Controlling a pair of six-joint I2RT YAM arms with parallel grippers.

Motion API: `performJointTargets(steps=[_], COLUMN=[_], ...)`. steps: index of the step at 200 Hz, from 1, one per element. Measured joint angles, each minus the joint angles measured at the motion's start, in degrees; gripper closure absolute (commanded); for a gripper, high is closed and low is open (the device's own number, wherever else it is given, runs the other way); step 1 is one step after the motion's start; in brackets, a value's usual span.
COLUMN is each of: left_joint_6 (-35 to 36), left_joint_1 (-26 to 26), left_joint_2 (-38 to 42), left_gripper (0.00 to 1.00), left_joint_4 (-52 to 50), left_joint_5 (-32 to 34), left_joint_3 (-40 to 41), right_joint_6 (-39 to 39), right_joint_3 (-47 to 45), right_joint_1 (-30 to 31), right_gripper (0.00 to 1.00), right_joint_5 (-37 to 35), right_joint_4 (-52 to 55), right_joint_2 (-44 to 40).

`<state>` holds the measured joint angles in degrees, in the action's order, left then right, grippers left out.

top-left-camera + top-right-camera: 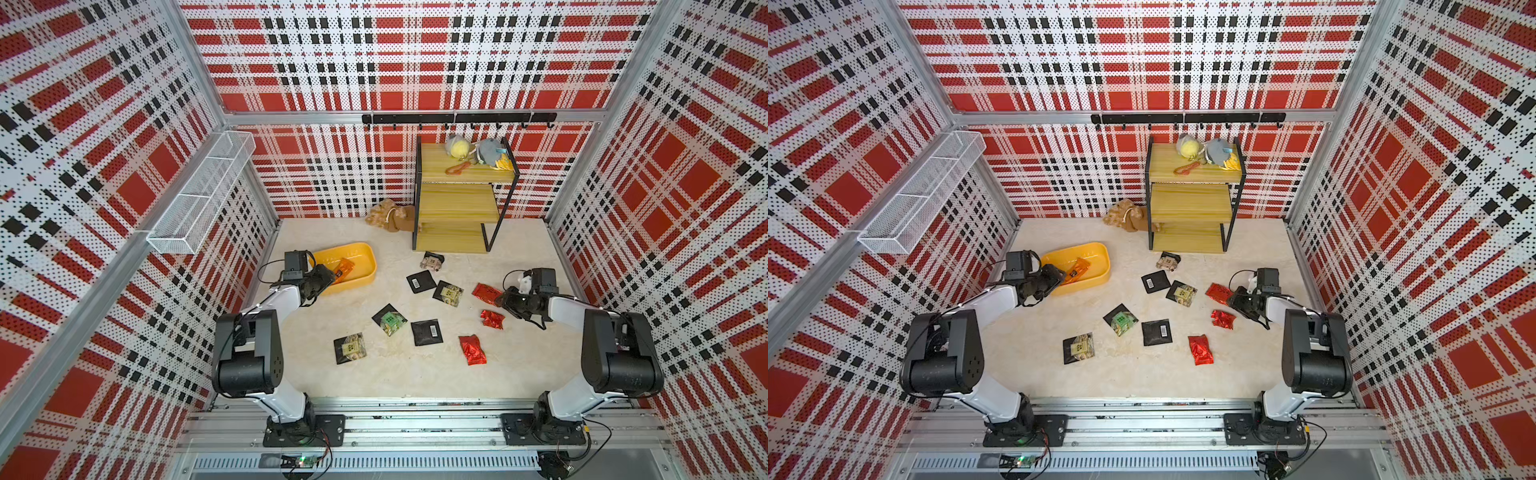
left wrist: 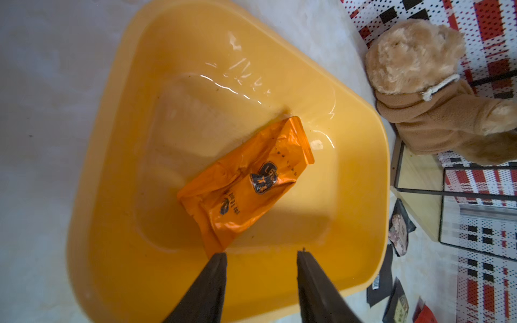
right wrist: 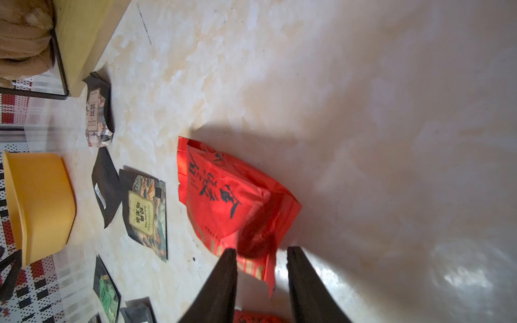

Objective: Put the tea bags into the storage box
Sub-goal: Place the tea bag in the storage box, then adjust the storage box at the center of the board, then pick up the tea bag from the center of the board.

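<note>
left end effector (image 2: 261, 253): released, jaws apart with nothing between them, hanging over the near rim of the shallow yellow plastic tub (image 2: 363, 181)
orange foil sachet (image 2: 246, 184): lies creased on the tub's floor, one corner just beside a fingertip of the left end effector; the only tea bag inside the tub
right end effector (image 3: 260, 249): jaws apart, astride the near edge of the shiny red foil sachet (image 3: 223, 195); a gap shows between the foil and one finger, so it is not clenched
shiny red foil sachet: on the pale marbled counter (image 1: 415, 374), at the right side, well apart from the tub
crumpled red sachet (image 1: 492, 319): on the counter just beside the right end effector
third red sachet (image 1: 472, 350): nearer the front edge
black barcode sachets: one (image 1: 421, 281) mid-counter, one (image 1: 427, 332) in front of it
black windowed sachets: three (image 1: 448, 293) (image 1: 390, 319) (image 1: 350, 348) spread across the middle
patterned dark sachet (image 1: 432, 261): just in front of the wooden tiered shelf (image 1: 457, 203)
tan plush toy (image 1: 390, 216): against the back wall, touching the shelf
</note>
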<state>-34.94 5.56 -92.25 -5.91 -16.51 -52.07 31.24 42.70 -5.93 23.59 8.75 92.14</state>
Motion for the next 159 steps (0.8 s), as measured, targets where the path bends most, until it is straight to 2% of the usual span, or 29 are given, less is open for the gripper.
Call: performJointTargets(steps=[8, 14, 24, 57, 94, 159], left_joint_6=[-0.09, -0.11, -0.07, -0.28, 0.76, 5.68], left_joint_1=[0.00, 0.00, 0.00, 0.09, 1.84, 7.87], left_joint_2=[0.28, 0.55, 1.36, 5.25, 8.48, 7.78], left_gripper=[0.45, 0.40, 0.37, 0.29, 0.21, 0.21], left_joint_4=[-0.13, -0.20, -0.26, -1.18, -4.42, -12.37], left_joint_5=[-0.15, -0.31, -0.70, -1.11, 0.46, 6.75], left_joint_3=[-0.28, -0.52, -1.05, -3.82, -8.66, -10.69], right_joint_6=[0.07, 0.07, -0.07, -0.13, -0.15, -1.79], right_joint_3=[-0.02, -0.04, -0.04, -0.07, -0.13, -1.40], right_joint_1=[-0.02, -0.04, -0.11, -0.20, -0.20, -0.20], right_gripper=[0.74, 0.77, 0.80, 1.00, 1.00, 1.00], right_joint_5=[0.17, 0.33, 0.55, 0.90, 0.83, -1.11], right_joint_4=[-0.15, -0.33, -0.59, -1.09, -0.92, 3.34], right_joint_2=[0.22, 0.35, 0.44, 0.44, 0.20, -8.24])
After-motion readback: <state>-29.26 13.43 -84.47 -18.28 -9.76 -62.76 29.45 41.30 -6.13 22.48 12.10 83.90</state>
